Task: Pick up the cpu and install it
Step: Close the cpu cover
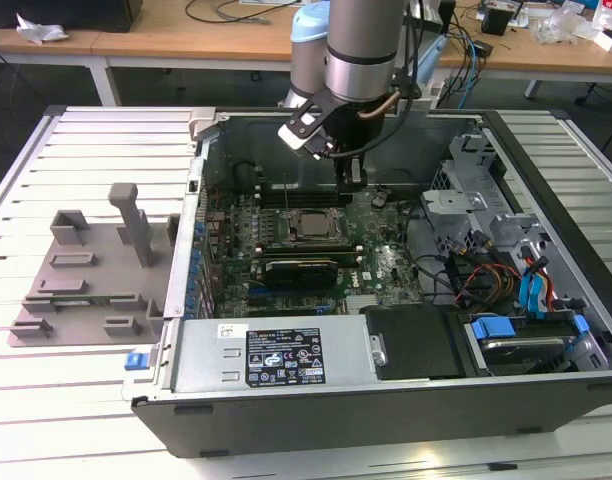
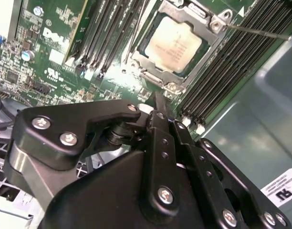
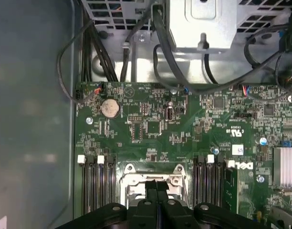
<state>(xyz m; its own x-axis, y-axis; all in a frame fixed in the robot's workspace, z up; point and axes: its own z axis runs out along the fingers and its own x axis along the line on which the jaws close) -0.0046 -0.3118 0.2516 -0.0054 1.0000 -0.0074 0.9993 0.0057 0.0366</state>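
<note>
The cpu [image 2: 174,44] lies flat inside the metal socket frame [image 2: 215,25] on the motherboard [image 3: 151,126], within the open case [image 1: 386,400]; seating in the socket appears done; whether the frame is latched cannot be told; the gripper [image 3: 157,185] hangs above the board, near the socket's edge and apart from the cpu; its fingers [image 3: 151,189] are pressed together with nothing between them; the gray fixture [image 1: 86,270] lies outside the case, on the exterior view's left

From here I count 1 cpu [image 2: 173,46], 1 socket [image 2: 216,25], 1 gripper [image 3: 157,187] on 1 arm [image 1: 361,50], 1 case [image 1: 386,412], 1 gray fixture [image 1: 91,280], 1 coin cell [image 3: 110,108], 1 heatsink [image 3: 285,164]
</note>
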